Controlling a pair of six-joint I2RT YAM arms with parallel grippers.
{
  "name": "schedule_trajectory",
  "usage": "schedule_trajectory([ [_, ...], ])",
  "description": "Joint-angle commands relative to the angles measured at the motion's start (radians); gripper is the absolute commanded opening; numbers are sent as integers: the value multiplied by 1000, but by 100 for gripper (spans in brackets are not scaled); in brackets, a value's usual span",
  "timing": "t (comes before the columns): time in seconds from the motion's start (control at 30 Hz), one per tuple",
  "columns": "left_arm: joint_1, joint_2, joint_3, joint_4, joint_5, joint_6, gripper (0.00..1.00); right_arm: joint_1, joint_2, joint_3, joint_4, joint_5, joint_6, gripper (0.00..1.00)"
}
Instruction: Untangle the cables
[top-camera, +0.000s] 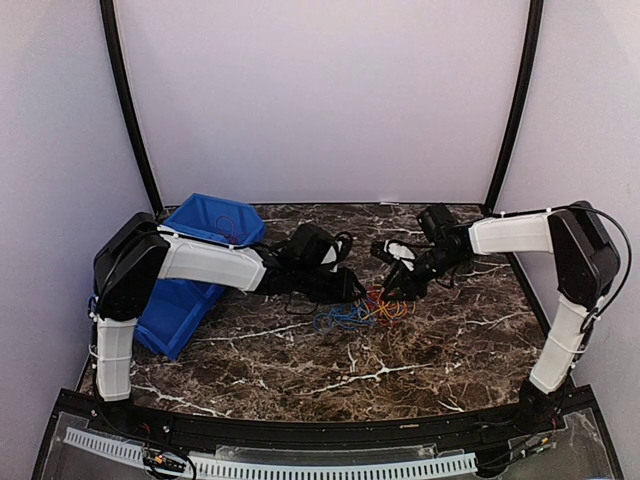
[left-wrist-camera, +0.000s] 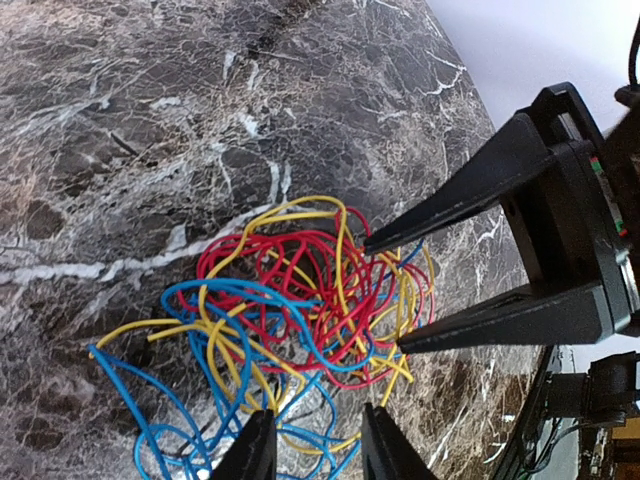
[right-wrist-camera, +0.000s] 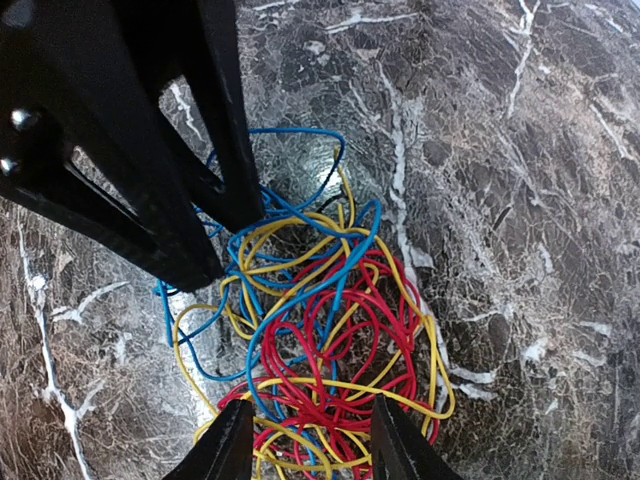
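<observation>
The cables (top-camera: 362, 311) lie in one tangled heap on the dark marble table, with red (left-wrist-camera: 290, 265), blue (left-wrist-camera: 178, 395) and yellow (left-wrist-camera: 232, 352) wires looped through each other. My left gripper (top-camera: 350, 289) stands open at the heap's left side, its jaws (left-wrist-camera: 318, 445) straddling blue and yellow strands without pinching them. My right gripper (top-camera: 386, 291) is open at the heap's right side, its jaws (right-wrist-camera: 312, 445) spread over red wire (right-wrist-camera: 352, 340) and yellow loops. In each wrist view the other gripper's black fingers (left-wrist-camera: 455, 205) (right-wrist-camera: 228, 150) point into the heap from the opposite side.
A blue plastic bin (top-camera: 205, 222) sits at the back left, partly under the left arm. Pale walls and two black posts (top-camera: 128, 110) close in the table (top-camera: 300, 360). The arms' thick black cords (top-camera: 340, 245) hang near the wrists.
</observation>
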Motion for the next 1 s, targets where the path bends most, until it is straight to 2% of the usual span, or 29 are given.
schedule_trajectory([
  [0.0, -4, -98, -59, -32, -21, 19, 32, 5, 44, 56, -16, -3, 12, 42],
  [0.33, -4, -135, -96, -36, -31, 53, 33, 18, 112, 99, -14, -24, 41, 40],
  [0.6, -4, -160, -130, -27, -41, 65, 33, 21, 128, 118, -32, -43, 49, 18],
  [0.77, -4, -172, -152, -2, -29, 102, 33, 22, 51, 120, -63, -63, 56, 11],
  [0.97, -5, -195, -163, 80, 55, 181, 36, 21, -66, 130, -122, -91, 43, 0],
])
